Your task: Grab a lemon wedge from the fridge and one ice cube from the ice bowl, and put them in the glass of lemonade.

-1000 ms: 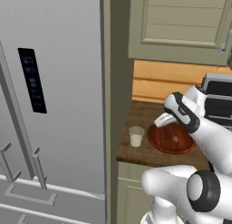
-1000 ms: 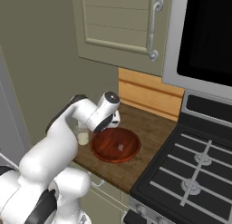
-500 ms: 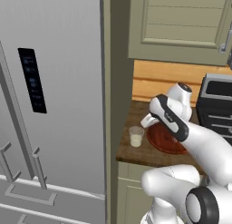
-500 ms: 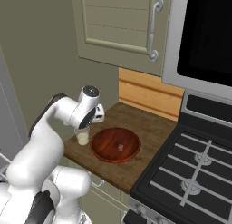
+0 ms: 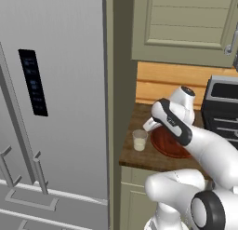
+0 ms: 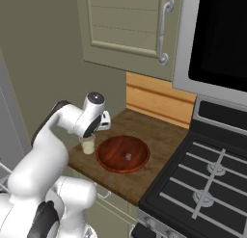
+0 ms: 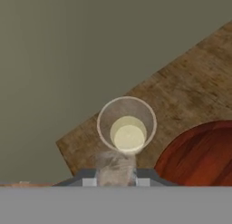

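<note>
The glass of lemonade [image 5: 139,140] [image 6: 88,147] [image 7: 127,126] stands on the wooden counter's left end, beside the fridge side wall. My gripper [image 7: 116,172] [image 5: 148,126] hovers just above it, shut on a small translucent ice cube [image 7: 115,163]. To the right of the glass sits the reddish-brown ice bowl [image 5: 170,143] [image 6: 123,153] [image 7: 199,155], with one pale cube [image 6: 128,156] lying in it. The grey fridge [image 5: 51,108] has its doors closed. The lemon wedge is out of view.
A black stove [image 6: 202,184] borders the counter [image 6: 159,136] on the right, with a microwave [image 6: 217,39] above it. Beige wall cabinets [image 5: 186,24] hang over the counter. The counter's front edge runs close to the glass.
The arm has swung left from over the ice bowl to above the glass, carrying the ice cube. The glass and bowl have stayed in place.
</note>
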